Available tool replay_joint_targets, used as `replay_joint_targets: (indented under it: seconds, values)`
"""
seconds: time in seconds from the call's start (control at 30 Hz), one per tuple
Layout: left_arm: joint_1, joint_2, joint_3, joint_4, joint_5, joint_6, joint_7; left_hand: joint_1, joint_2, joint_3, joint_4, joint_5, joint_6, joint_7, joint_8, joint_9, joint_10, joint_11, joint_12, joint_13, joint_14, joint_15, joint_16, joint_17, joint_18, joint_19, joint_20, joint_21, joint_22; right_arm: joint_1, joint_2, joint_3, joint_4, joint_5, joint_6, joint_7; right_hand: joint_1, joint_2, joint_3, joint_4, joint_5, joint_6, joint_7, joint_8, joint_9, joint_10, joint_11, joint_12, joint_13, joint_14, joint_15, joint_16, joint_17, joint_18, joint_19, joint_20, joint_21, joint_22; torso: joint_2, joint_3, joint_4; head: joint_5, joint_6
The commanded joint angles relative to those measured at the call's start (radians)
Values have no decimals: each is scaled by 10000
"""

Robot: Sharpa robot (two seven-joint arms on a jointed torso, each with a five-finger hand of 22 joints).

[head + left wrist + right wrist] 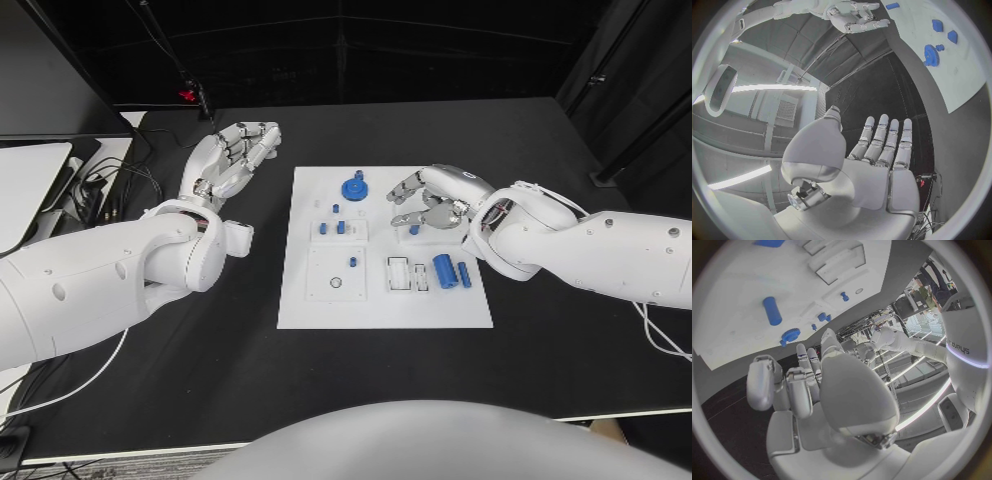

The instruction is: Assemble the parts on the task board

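Fingers [248,140] of the left hand [228,162] lie straight and slightly apart, holding nothing, stretched over the bare black table [173,400] just beside the left edge of the white rectangular task board [378,305]. In the left wrist view the same fingers [887,142] point along the dark table surface, with the board's pale edge off to one side.

Over the board's upper right part, the silver right hand [437,200] hovers with its fingers [413,218] curled inward but still apart; whether anything is pinched between them cannot be told. A small blue piece [414,229] shows just below the fingertips, near them.

On the board, a blue gear-shaped part with a post [355,187] stands near the top middle. Two small blue pegs [332,228] sit in a raised white block on the left half, and a blue cylinder [444,268] lies beside a thinner blue pin [464,273] on the right half. A white plate with a round hole [338,275] occupies the lower left, next to narrow white slotted frames [407,274].
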Motion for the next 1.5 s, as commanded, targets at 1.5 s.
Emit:
replay_joint_targets:
  seconds: [1.5]
  values:
    - [10,-5,10,-127,12,75,1011,99,139,-103,6,129,-72,1306,91,-27,-83,-10,127,-13,-59,-6,145,-91,-137,2,-10,70,-34,17,131,2,-212,-1141,1942,-2846,355,69,505,-152,-4,1002,-433,422,80,521,-357,868,12,888,-211,-119,1942,174,-9,-162,-144,647,8,1,-4,-157,0]
